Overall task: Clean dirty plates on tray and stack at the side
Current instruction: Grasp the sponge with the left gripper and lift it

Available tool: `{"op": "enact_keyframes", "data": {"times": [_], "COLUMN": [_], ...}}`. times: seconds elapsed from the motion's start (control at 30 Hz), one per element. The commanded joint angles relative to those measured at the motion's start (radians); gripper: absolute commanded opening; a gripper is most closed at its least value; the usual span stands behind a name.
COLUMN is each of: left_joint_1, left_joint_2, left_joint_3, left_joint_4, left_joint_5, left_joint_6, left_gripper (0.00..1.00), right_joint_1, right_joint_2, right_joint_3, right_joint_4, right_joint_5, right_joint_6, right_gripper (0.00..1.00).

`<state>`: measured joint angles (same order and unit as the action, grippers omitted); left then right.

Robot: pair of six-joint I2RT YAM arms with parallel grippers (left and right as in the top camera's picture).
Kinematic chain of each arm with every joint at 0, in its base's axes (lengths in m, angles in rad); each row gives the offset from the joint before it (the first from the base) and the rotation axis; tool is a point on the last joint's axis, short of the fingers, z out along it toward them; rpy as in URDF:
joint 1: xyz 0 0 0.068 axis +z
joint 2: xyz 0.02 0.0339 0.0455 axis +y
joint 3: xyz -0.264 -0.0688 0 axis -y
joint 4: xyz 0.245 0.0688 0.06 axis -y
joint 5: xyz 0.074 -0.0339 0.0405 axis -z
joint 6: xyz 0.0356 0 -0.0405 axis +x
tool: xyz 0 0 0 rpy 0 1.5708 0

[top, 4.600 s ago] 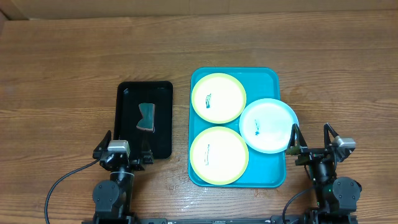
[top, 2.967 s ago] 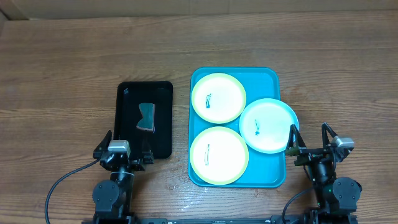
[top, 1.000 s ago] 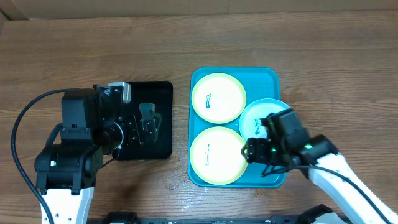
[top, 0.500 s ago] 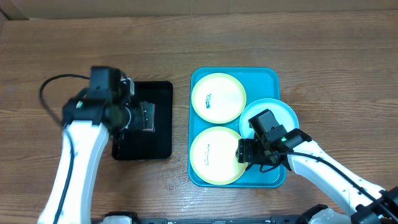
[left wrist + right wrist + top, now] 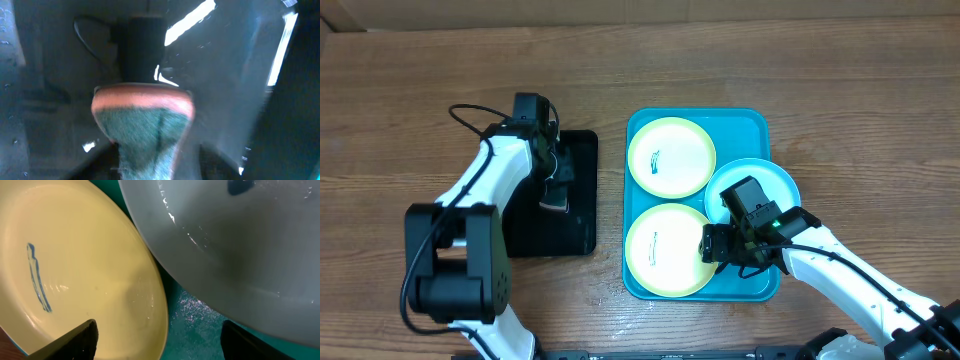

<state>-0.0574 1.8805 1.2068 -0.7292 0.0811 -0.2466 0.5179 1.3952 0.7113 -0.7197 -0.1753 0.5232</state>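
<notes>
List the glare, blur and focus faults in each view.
Overhead: sharp and evenly lit, no strong glare. Left wrist: dark overall, the sponge smeared by blur, white glare streaks on the black tray. Right wrist: very close, small glints on the white plate and turquoise tray; the right tool's fingertips dark and soft.

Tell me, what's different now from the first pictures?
Both arms left their parked spots at the near edge. The left tool reached out to the sponge on the black tray; whether it grips it is unclear. The right tool, open, moved over the right rim of the near yellow plate. The three plates and the blue tray have not moved.
</notes>
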Motion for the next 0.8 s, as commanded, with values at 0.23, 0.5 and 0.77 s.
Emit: {"op": "enact_keyframes", "data": {"times": [0.23,0.5,0.77], "left_joint_1": [-0.002,-0.006,-0.032], "left_joint_2": [0.075,0.002,0.024], "left_joint_3": [0.043,0.168,0.029], "left_joint_4": [-0.065,-0.225,-0.094], "left_joint_5": [0.027,0.034,-0.04], "left_joint_6": [0.022,0.027,0.03], "left_gripper": [0.04,0.04,0.04], "right_joint_1": [-0.003,-0.003,-0.003], "right_joint_2": [-0.014,-0.014,-0.014], "right_joint_3": [0.01,0.01,0.01], "right_joint_4": [0.0,0.0,0.012], "right_joint_5": [0.011,0.011,0.03], "right_joint_6": [0.001,0.002,0.006], "right_gripper": [0.8,0.83,0.86]}}
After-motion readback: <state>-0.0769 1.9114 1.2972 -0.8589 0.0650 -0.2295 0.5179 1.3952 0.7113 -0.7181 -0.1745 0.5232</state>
